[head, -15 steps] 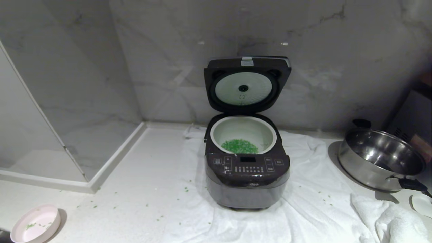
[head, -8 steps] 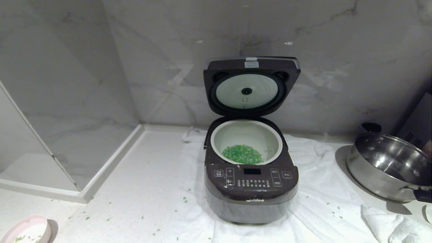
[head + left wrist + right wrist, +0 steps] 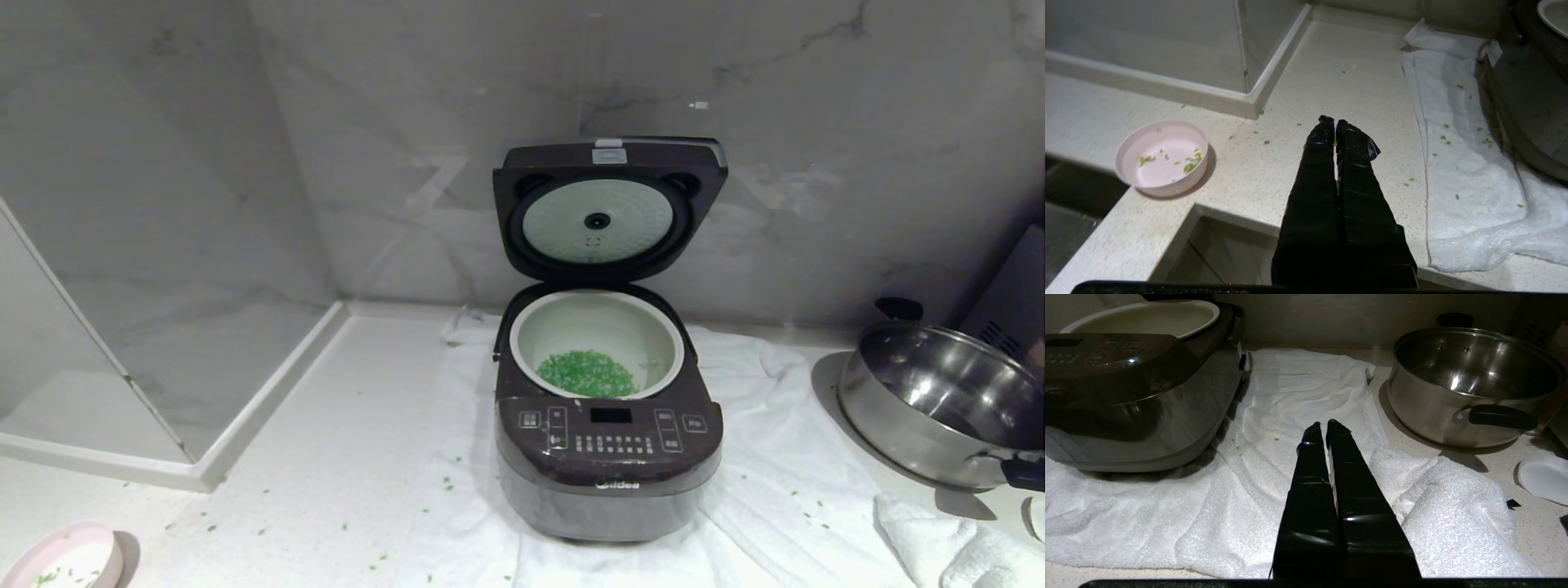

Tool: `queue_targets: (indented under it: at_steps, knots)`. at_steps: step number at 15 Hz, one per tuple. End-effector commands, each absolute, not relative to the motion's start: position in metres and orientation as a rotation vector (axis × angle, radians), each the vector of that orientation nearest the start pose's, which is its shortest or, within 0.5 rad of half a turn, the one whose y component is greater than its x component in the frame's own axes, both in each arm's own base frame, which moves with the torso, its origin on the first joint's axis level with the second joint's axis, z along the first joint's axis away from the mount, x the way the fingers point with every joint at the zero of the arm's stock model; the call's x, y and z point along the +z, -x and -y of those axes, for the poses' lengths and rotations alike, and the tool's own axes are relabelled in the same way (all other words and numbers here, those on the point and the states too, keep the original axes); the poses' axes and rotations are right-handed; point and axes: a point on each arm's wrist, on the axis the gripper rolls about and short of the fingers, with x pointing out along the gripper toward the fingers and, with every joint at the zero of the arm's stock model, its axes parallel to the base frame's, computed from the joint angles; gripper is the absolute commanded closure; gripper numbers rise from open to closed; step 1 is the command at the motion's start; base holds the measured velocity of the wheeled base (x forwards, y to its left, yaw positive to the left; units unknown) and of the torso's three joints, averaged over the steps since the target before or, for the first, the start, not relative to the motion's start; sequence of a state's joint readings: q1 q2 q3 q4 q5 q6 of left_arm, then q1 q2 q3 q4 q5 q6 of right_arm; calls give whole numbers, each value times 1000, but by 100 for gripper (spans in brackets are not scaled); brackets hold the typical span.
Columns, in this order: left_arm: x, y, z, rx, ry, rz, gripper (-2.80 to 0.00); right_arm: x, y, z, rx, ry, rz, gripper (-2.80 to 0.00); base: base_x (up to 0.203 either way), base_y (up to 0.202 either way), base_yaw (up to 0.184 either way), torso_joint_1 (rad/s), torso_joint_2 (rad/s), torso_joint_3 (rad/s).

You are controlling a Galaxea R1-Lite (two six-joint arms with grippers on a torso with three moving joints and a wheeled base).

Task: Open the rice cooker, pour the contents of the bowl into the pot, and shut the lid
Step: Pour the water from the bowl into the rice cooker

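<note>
On the worktop [image 3: 343, 457] the view has drawn nearer over the last second, so the rice cooker [image 3: 608, 457] looms larger and the bowl [image 3: 61, 559] has slid almost out at the lower left; the things themselves have not moved. The green bits [image 3: 586, 372] lie in the pot [image 3: 596, 304], only scraps remain in the bowl, and the lid [image 3: 608, 208] stands upright, so closing it looks like the one step left. Both the left gripper [image 3: 1334, 122] and the right gripper [image 3: 1322, 425] have fingers pressed together on nothing, high above the worktop near the front edge and well apart from the lid, the bowl off to the left gripper's side.
</note>
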State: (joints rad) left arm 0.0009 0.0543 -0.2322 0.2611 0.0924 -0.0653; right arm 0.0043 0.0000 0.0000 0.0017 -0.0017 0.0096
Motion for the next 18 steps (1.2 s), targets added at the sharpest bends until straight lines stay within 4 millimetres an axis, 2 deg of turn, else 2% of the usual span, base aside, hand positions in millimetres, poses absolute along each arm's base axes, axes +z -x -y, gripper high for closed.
queue_targets:
  at_steps: [1,3,6,9,12,15,18]
  knots:
    - [149,21,-3,144,84,-225,0,75,23,0,3,-9,-3,0,0,0,0,0,0,0]
    - [163,-7,-5,240,74,-391,0,75,23,0,3,-9,-3,0,0,0,0,0,0,0]
    - [169,-50,-7,333,42,-617,0,75,23,0,3,-9,-2,0,0,0,0,0,0,0]
    - [158,-90,-18,450,42,-841,0,75,23,0,3,-9,-3,0,0,0,0,0,0,0]
    - [138,-116,-40,559,56,-1054,0,75,23,0,3,-9,-2,0,0,0,0,0,0,0]
    - [126,-126,-76,615,142,-1145,0,75,23,0,3,-9,-3,0,0,0,0,0,0,0]
    - [121,-116,-102,590,190,-1167,0,75,23,0,3,-9,-3,0,0,0,0,0,0,0]
